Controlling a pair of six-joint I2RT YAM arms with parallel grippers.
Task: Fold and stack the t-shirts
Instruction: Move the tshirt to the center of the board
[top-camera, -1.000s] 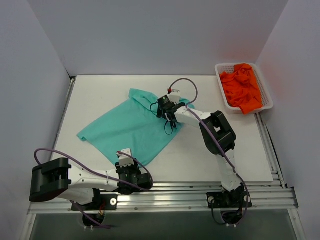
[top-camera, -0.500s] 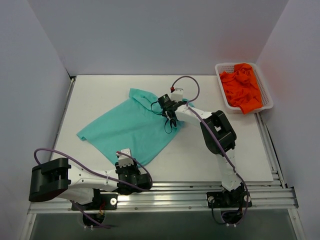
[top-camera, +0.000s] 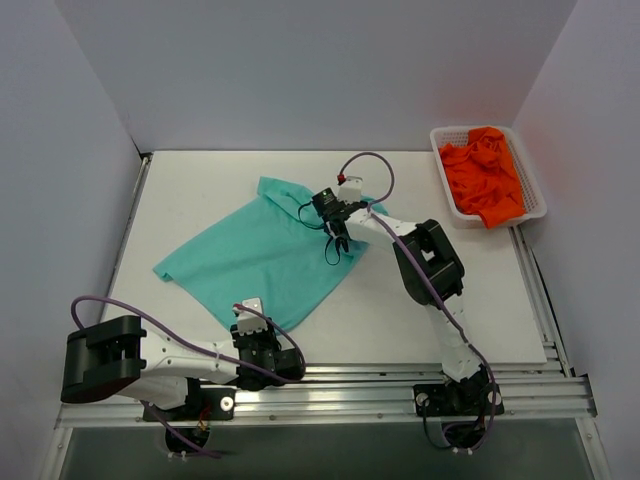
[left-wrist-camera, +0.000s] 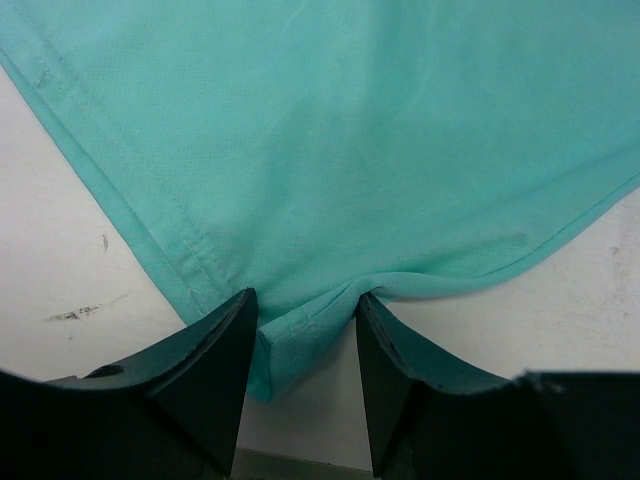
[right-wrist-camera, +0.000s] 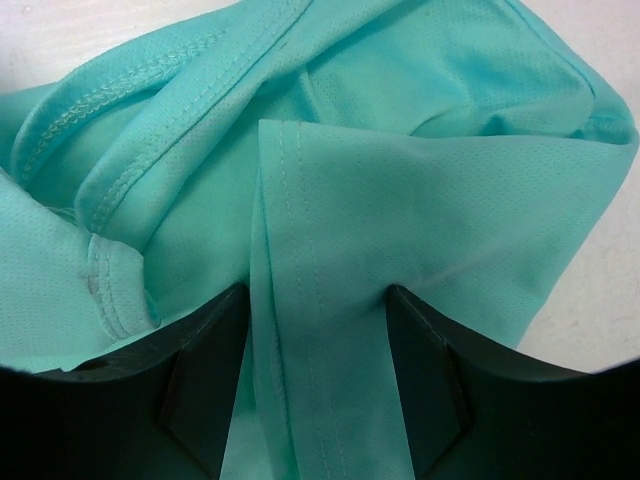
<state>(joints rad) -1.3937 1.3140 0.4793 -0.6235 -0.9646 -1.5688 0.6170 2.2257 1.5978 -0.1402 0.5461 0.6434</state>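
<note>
The teal t-shirt (top-camera: 255, 250) lies spread on the white table, bunched at its far right end. My right gripper (top-camera: 335, 228) is down on that bunched end. In the right wrist view a stitched fold of the teal cloth (right-wrist-camera: 320, 200) runs between its jaws (right-wrist-camera: 315, 340), which stand apart and touch the cloth on both sides. My left gripper (top-camera: 270, 335) is at the shirt's near corner. Its jaws (left-wrist-camera: 305, 320) are open astride the hem corner (left-wrist-camera: 290, 335), with bare table showing between them. The orange t-shirts (top-camera: 485, 175) lie crumpled in a basket.
The white basket (top-camera: 437, 148) stands at the table's far right corner. Grey walls close in the left, back and right sides. A metal rail (top-camera: 380, 385) runs along the near edge by the arm bases.
The right gripper's jaws have narrowed around the cloth fold and it has shifted slightly. The left gripper has barely changed.
</note>
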